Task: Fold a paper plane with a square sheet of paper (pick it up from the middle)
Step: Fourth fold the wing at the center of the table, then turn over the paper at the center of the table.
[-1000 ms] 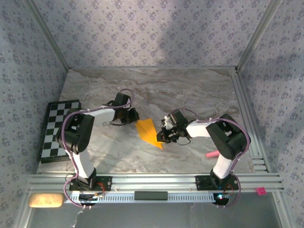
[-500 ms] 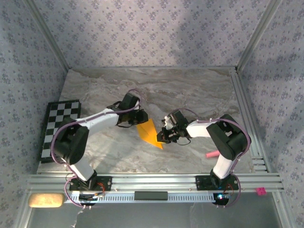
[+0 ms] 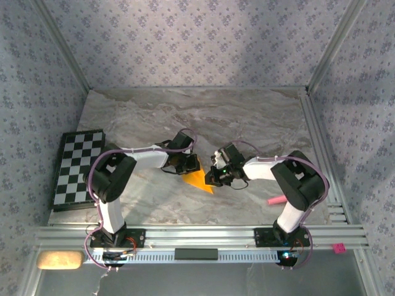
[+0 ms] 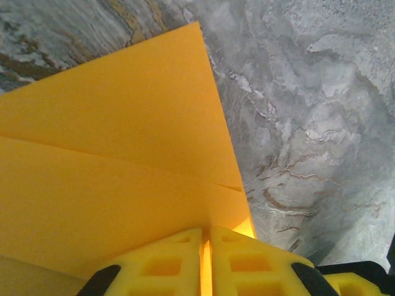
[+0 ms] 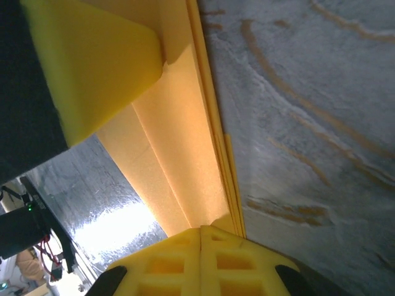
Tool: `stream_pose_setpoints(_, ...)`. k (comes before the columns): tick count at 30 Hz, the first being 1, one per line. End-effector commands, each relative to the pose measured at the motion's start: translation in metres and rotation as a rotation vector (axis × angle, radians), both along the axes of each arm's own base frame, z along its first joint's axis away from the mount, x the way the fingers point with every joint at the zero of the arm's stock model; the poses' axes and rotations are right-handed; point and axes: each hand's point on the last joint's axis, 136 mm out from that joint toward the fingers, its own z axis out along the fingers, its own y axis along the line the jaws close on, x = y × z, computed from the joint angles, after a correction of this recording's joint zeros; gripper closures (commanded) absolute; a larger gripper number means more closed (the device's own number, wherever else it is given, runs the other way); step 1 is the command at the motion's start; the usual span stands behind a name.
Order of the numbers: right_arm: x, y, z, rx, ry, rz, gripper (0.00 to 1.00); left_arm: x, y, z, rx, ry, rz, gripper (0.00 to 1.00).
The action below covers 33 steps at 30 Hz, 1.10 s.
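Observation:
The orange-yellow sheet, folded into a pointed paper plane point(image 3: 199, 180), lies mid-table with its tip toward the front. My left gripper point(image 3: 188, 165) reaches in at its back left edge. In the left wrist view its yellow pads point(image 4: 166, 265) stand almost together with a sliver of the paper point(image 4: 111, 154) pinched between them at the left gripper point(image 4: 207, 246). My right gripper point(image 3: 213, 177) is at the plane's right side. In the right wrist view the right gripper point(image 5: 200, 237) is shut on the stacked folded layers point(image 5: 179, 135), and the left gripper's finger point(image 5: 92, 61) shows at the top left.
A black-and-white chequered board point(image 3: 77, 166) lies at the left edge. A pink stick point(image 3: 276, 200) lies by the right arm's base. Aluminium rails run along the right side point(image 3: 321, 154) and the front point(image 3: 197, 234).
My left arm has swung right from beside the paper onto its back left edge, and its jaws have closed on it. The right gripper has stayed where it was.

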Motion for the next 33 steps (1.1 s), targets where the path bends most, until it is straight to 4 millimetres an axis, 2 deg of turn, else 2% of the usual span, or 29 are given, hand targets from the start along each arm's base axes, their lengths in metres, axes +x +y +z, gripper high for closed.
stream_pose_setpoints(1, -0.011, -0.008, 0.001, -0.032, 0.007, -0.009, 1.00, 0.002, 0.017, -0.020, 0.034, 0.040, 0.040, 0.87)
stream_pose_setpoints(4, -0.014, -0.002, 0.008, 0.004, 0.002, 0.007, 1.00, 0.001, 0.020, -0.019, 0.031, 0.034, 0.039, 0.87)
stream_pose_setpoints(7, -0.020, -0.004, -0.002, -0.019, 0.034, 0.024, 1.00, 0.001, 0.022, -0.019, 0.044, 0.033, 0.027, 0.87)
stream_pose_setpoints(14, -0.037, -0.031, -0.026, -0.085, 0.099, -0.003, 1.00, 0.002, 0.021, -0.020, 0.038, 0.036, 0.024, 0.87)
stream_pose_setpoints(20, -0.040, -0.032, -0.002, -0.018, 0.076, -0.017, 1.00, -0.001, 0.019, -0.023, 0.026, 0.044, 0.021, 0.87)
stream_pose_setpoints(25, -0.025, -0.044, 0.014, -0.069, 0.035, -0.127, 0.99, -0.005, 0.014, -0.024, 0.001, 0.061, 0.034, 0.87)
stream_pose_setpoints(27, -0.020, -0.050, 0.013, -0.097, 0.063, -0.190, 0.96, -0.005, 0.014, -0.022, -0.009, 0.059, 0.046, 0.87)
stream_pose_setpoints(29, -0.019, -0.043, 0.019, -0.061, 0.079, -0.192, 0.86, -0.005, 0.013, -0.022, -0.022, 0.066, 0.053, 0.87)
stream_pose_setpoints(33, -0.025, -0.037, 0.023, -0.049, 0.085, -0.163, 0.80, -0.005, 0.011, -0.020, -0.035, 0.077, 0.070, 0.87)
